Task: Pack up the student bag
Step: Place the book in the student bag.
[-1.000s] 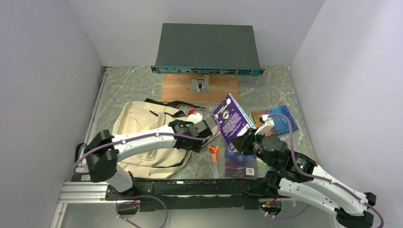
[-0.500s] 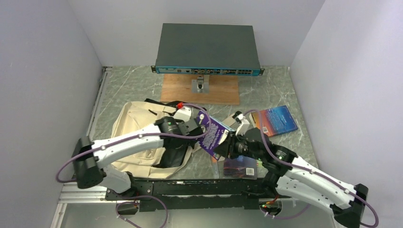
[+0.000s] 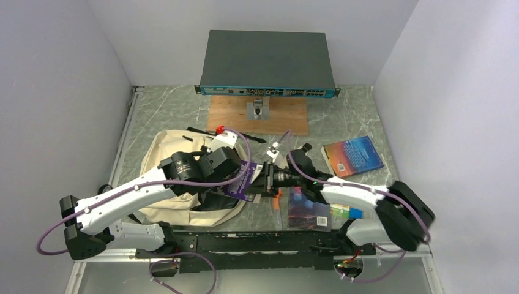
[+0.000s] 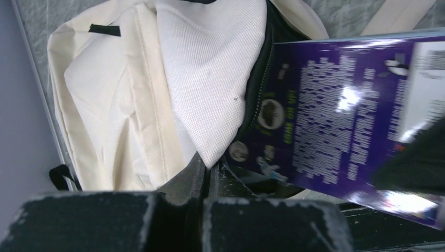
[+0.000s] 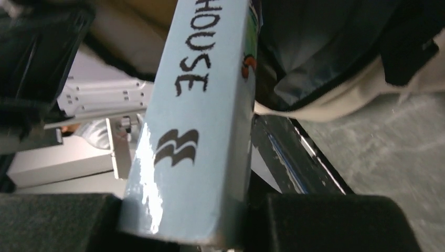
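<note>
- Student bag (image 3: pixel 160 153) (image 4: pixel 115 105) lies slumped on the table (image 3: pixel 165 110), nearer to me than the grey rack unit (image 3: pixel 268 61) and off to its left. It is cream canvas with a black zip, and the dark mouth is on the side toward the rack unit's midline.
- My left gripper (image 3: pixel 223 177) (image 4: pixel 203 205) sits at that mouth, nearer than the rack unit and just left of its middle. The fingers are pressed together. In the left wrist view the cream flap tapers down into the seam between them. It looks pinched, though the pads hide the actual contact.
- My right gripper (image 3: pixel 260 180) (image 5: pixel 194 220) is straight out from the rack unit's middle, clamped on the purple book (image 3: pixel 240 184) (image 4: pixel 336 115) (image 5: pixel 194 105). There is one pad (image 5: pixel 341 220) on each cover, and the pale blue spine lettered "HOUSE" faces the wrist camera.
- The purple book is tilted, with its leading edge overlapping the bag's zip line above the dark opening.
- Blue book (image 3: pixel 352 157) lies flat, nearer than the rack unit and under its right end, well apart from both grippers.
</note>
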Tool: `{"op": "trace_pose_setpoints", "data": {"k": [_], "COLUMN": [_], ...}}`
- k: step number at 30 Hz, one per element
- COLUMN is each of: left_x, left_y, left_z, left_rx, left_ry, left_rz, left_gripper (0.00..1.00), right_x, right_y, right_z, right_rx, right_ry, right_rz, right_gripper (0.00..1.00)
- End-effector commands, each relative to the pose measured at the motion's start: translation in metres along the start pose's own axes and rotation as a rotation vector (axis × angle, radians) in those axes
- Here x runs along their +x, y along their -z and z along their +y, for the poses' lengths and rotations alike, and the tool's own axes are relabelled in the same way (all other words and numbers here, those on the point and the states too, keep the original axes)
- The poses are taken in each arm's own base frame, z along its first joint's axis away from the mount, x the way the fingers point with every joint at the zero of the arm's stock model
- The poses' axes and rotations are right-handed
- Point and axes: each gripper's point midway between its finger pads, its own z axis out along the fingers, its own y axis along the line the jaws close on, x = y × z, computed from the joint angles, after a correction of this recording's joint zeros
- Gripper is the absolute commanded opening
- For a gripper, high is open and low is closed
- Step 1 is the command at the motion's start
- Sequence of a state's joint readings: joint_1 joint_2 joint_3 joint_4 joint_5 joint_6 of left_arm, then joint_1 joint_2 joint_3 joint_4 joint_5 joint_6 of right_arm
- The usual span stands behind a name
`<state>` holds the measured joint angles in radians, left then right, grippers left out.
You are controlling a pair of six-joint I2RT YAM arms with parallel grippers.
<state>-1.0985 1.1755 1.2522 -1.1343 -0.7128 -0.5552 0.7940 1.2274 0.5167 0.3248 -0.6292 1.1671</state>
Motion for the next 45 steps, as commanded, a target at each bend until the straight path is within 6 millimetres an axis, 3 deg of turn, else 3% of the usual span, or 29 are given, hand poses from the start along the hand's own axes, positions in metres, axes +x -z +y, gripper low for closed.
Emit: {"op": "trace_pose_setpoints", "data": {"k": [1, 8, 10, 13, 16, 21, 23, 26, 28, 33, 36, 41, 45], "left_x": [-0.033, -0.034, -0.034, -0.029, -0.024, -0.018, -0.015, -0.01, -0.008, -0.005, -0.006, -0.005, -0.003], "left_y": [0.013, 0.018, 0.019, 0.022, 0.02, 0.019, 0.017, 0.013, 0.013, 0.012, 0.014, 0.014, 0.013], "left_z": [-0.007, 0.004, 0.01, 0.013, 0.009, 0.004, 0.001, 0.0, -0.001, -0.003, -0.004, -0.008, -0.01], "left_rx": [0.076, 0.052, 0.037, 0.055, 0.091, 0.129, 0.138, 0.13, 0.131, 0.146, 0.158, 0.179, 0.191], "left_ry": [0.023, 0.03, 0.058, 0.071, 0.082, 0.089, 0.082, 0.069, 0.074, 0.09, 0.101, 0.109, 0.108], "left_rz": [-0.105, -0.124, -0.146, -0.151, -0.168, -0.17, -0.164, -0.143, -0.135, -0.134, -0.137, -0.139, -0.141], "left_gripper": [0.0, 0.0, 0.0, 0.0, 0.0, 0.0, 0.0, 0.0, 0.0, 0.0, 0.0, 0.0, 0.0], "right_x": [-0.036, -0.083, -0.09, -0.089, -0.075, -0.056, -0.053, -0.054, -0.059, -0.067, -0.066, -0.07, -0.077], "right_y": [-0.028, -0.135, -0.152, -0.148, -0.137, -0.126, -0.125, -0.128, -0.135, -0.17, -0.174, -0.149, -0.14], "right_z": [0.07, 0.055, 0.04, 0.002, -0.031, -0.059, -0.063, -0.069, -0.063, -0.024, -0.008, -0.031, -0.047], "right_rx": [-0.268, -0.245, -0.185, -0.056, 0.058, 0.1, 0.103, 0.121, 0.1, 0.03, -0.037, 0.045, 0.071], "right_ry": [0.027, -0.007, -0.009, 0.001, 0.014, 0.002, -0.009, 0.012, 0.027, 0.157, 0.183, 0.181, 0.152], "right_rz": [-0.058, -0.14, -0.138, -0.138, -0.093, -0.065, -0.063, -0.063, -0.067, -0.057, -0.043, -0.079, -0.095], "right_gripper": [0.0, 0.03, 0.29, 0.62, 0.72, 0.71, 0.67, 0.53, 0.4, 0.33, 0.37, 0.63, 0.64]}}
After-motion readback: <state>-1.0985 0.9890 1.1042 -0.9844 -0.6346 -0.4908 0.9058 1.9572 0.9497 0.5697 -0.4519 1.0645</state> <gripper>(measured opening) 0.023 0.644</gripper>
